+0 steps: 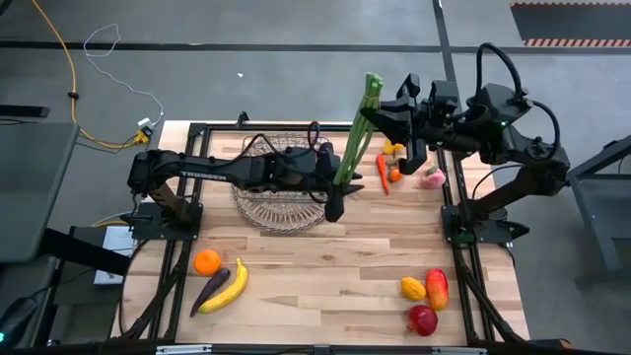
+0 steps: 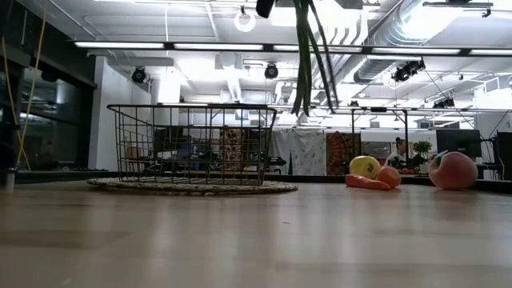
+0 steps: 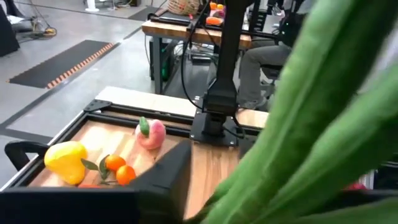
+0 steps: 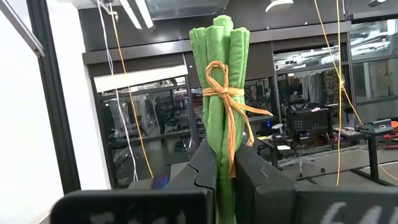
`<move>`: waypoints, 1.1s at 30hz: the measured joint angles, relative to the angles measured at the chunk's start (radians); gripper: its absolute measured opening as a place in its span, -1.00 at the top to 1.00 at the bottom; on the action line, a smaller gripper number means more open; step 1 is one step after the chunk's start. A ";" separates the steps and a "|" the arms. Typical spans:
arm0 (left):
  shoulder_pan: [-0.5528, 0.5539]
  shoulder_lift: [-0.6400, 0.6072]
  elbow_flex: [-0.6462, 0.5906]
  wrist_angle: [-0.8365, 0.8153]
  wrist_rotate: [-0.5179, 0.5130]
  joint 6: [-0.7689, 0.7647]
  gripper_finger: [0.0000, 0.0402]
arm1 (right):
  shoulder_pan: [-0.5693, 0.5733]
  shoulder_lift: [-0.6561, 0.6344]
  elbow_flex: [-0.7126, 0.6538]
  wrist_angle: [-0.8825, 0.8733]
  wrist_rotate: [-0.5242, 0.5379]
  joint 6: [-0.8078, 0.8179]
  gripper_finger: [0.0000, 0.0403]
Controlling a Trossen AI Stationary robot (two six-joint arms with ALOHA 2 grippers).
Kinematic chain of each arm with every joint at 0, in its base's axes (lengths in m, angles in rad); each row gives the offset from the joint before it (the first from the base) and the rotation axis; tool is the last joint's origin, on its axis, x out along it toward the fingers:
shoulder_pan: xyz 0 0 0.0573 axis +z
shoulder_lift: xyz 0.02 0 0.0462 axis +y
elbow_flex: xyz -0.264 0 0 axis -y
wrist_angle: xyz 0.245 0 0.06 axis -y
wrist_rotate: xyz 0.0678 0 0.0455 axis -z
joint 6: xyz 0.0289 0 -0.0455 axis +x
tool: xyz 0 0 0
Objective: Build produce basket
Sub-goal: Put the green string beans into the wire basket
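The job looks barely begun: the basket (image 1: 283, 197), sitting on a round mat at the far middle of the desk (image 1: 325, 266), appears to have nothing in it. The bundle of green beans (image 1: 359, 126) is lifted in the air just right of the basket, between the two arms. The right pincer (image 4: 225, 163) is pressed together on the bundle near its tied end. The left pincer (image 1: 335, 205) is at the bundle's other end, but I cannot tell whether it grips. The rest of the produce lies on the desk: an orange (image 1: 206, 261), eggplant (image 1: 210, 290) and banana (image 1: 229, 287) near left, a carrot (image 1: 383, 172) and small fruit far right, three more fruits near right
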 joint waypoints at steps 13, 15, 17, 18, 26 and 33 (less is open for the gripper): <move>0.023 -0.100 0.000 -0.149 -0.031 0.124 0.98 | -0.033 0.007 -0.001 0.022 -0.001 0.011 0.98; 0.047 -0.143 0.000 -0.198 -0.054 0.163 0.98 | -0.061 0.009 -0.001 0.040 -0.010 0.012 0.98; 0.072 -0.186 -0.001 -0.228 -0.091 0.220 0.98 | -0.097 0.013 0.001 0.068 -0.043 0.040 0.98; 0.088 -0.208 0.000 -0.245 -0.114 0.247 0.98 | -0.117 0.017 0.008 0.066 -0.071 0.058 0.98; 0.235 -0.350 0.000 -0.453 -0.177 0.353 0.99 | -0.223 0.183 0.196 -0.064 -0.261 0.111 0.98; 0.305 -0.410 0.000 -0.654 -0.205 0.509 0.99 | -0.274 0.375 0.420 -0.424 -0.274 0.010 0.98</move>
